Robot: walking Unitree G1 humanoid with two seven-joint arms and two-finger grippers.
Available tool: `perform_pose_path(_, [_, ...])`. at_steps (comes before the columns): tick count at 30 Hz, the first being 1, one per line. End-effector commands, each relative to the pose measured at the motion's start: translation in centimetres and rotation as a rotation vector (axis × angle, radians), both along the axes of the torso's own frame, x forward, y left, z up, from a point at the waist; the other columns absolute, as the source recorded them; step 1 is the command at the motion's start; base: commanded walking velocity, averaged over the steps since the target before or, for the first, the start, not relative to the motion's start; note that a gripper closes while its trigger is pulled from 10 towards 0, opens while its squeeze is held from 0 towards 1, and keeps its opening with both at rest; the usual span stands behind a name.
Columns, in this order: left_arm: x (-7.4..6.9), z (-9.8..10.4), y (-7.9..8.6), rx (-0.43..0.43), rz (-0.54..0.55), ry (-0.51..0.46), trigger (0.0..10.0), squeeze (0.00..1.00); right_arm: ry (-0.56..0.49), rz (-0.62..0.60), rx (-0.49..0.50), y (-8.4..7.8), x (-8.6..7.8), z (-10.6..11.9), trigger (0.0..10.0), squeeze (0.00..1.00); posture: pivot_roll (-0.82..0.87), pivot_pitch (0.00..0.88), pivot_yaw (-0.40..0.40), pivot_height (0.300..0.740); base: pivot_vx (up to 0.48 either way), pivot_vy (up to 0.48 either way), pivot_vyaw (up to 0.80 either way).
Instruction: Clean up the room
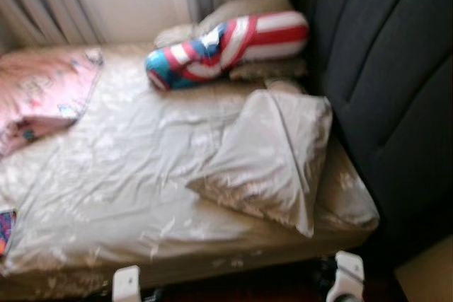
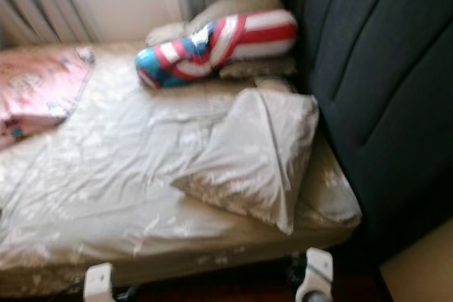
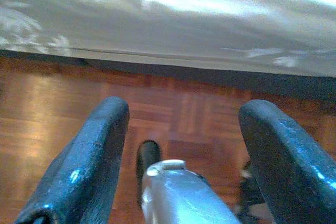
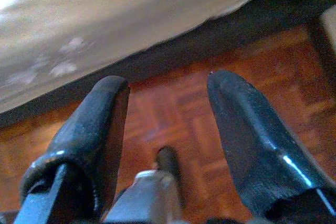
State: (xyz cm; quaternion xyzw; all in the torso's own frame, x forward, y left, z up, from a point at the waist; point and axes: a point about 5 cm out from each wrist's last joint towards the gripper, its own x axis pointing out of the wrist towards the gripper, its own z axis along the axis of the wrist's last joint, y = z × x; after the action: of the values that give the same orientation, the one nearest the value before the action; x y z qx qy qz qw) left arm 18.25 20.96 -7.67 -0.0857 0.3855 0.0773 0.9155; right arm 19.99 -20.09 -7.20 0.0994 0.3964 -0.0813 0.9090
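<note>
On the bed [image 1: 141, 196] lie a pillow [image 1: 272, 157] and striped bolster [image 1: 226, 47].

The bed [image 1: 106, 175] wears a rumpled beige sheet. A grey pillow [image 1: 272, 157] lies near the dark headboard [image 1: 396, 83], a red, white and blue striped cushion [image 1: 226, 47] beyond it, a pink blanket [image 1: 42, 93] at the far side.

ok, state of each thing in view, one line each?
grey pillow: lying askew on the bed, near the headboard
striped bolster: lying at the far end, on beige pillows
pink blanket: crumpled at the left side
bed sheet: wrinkled
curtains: drawn
left gripper: open, low over the wood floor
right gripper: open, low over the floor
</note>
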Motion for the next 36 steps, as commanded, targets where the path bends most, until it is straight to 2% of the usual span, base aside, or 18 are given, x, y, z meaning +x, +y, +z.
perform_pose_path(1, [-0.7, -0.3, 0.8, 0.023, 0.027, 0.04, 10.0, 0.0, -0.004, 0.002, 0.021, 0.8, 0.1, -0.1, 10.0, 0.0, -0.01, 0.035, -0.009, 0.74, 0.0, 0.0, 0.0])
perform_pose_path(5, [-0.1, -0.2, 0.1, 0.016, 0.024, 0.043, 10.0, 0.0, -0.004, 0.005, 0.022, 0.8, 0.2, 0.0, 10.0, 0.0, -0.01, 0.037, -0.009, 0.74, 0.0, 0.0, 0.0])
perform_pose_path(17, [0.9, 0.1, -0.7, 0.012, 0.023, 0.039, 10.0, 0.0, -0.003, 0.011, 0.026, 0.9, 0.2, 0.0, 10.0, 0.0, -0.01, 0.036, -0.01, 0.74, 0.0, 0.0, 0.0])
perform_pose_path(24, [1.1, 0.1, -1.1, 0.011, 0.021, 0.04, 10.0, 0.0, -0.005, 0.021, 0.027, 0.9, 0.2, 0.0, 10.0, 0.0, -0.01, 0.036, -0.011, 0.74, 0.254, 0.0, 0.0])
perform_pose_path(29, [0.7, -0.1, -1.1, 0.012, 0.022, 0.049, 10.0, 0.0, -0.006, 0.024, 0.027, 0.9, 0.2, 0.0, 10.0, 0.0, -0.01, 0.034, -0.012, 0.74, 0.301, 0.0, 0.0])
perform_pose_path(36, [-0.9, -0.4, 0.9, 0.017, 0.043, 0.063, 10.0, 0.0, -0.007, 0.027, 0.029, 0.9, 0.2, 0.0, 10.0, 0.0, -0.01, 0.033, -0.014, 0.74, 0.339, 0.0, 0.0])
